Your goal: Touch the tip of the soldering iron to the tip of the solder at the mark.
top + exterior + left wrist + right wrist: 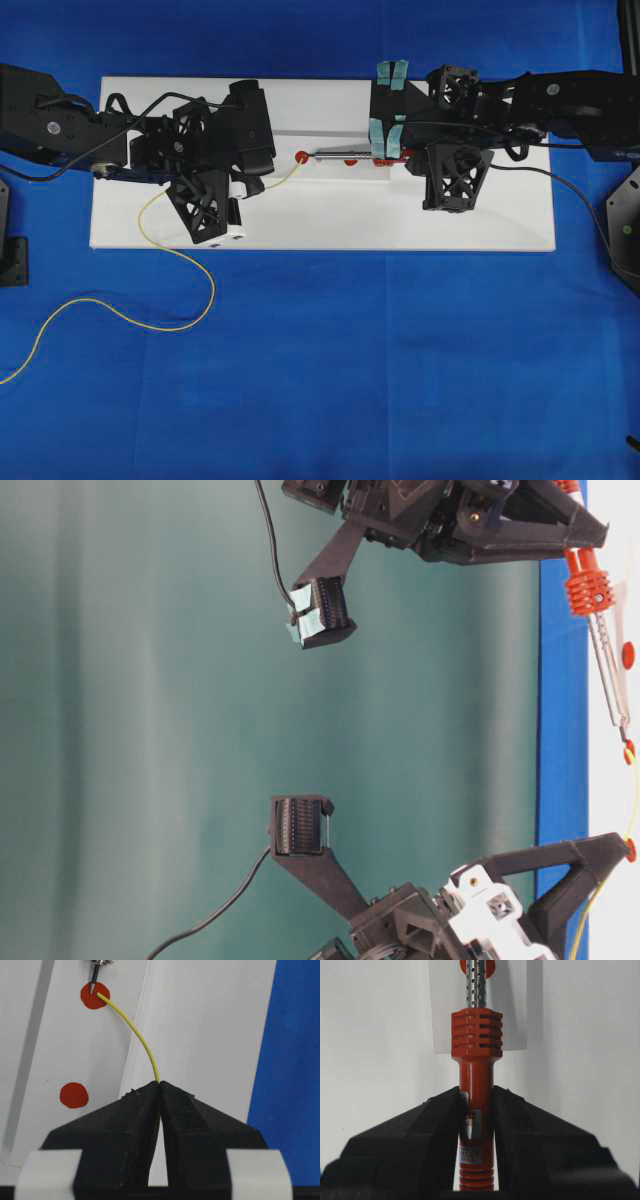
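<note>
In the overhead view a white board (pixel 320 225) lay on a blue cloth (pixel 320 380), with an arm reaching in from each side. The left gripper (pixel 160 1085) was pinched tight on the solder (pixel 137 1032), its two black fingers (pixel 125 1125) meeting with only the thin yellow wire between them. From that pinch the wire curved up toward eleven o'clock in the left wrist view and ended on a red round mark (pixel 95 996) at the top of the picture. The dark tip of the soldering iron (pixel 94 985) came down from twelve o'clock onto the same mark, and the two tips lay just beside each other there; whether they truly touched could not be told. A second red mark (pixel 74 1095) lay on the board at about seven o'clock from the first, well apart from both tips.

The right gripper (pixel 476 1105) was clamped on the iron's red-orange body, one finger (pixel 420 1130) on either side, below the ribbed collar (pixel 476 1032). The perforated silver shaft (pixel 476 985) ran on toward twelve o'clock in the right wrist view.

Seen from overhead, the iron lay level near the middle of the board, pointing toward nine o'clock, and the tail of the solder trailed off the board's near edge, looping over the cloth toward eight o'clock.
</note>
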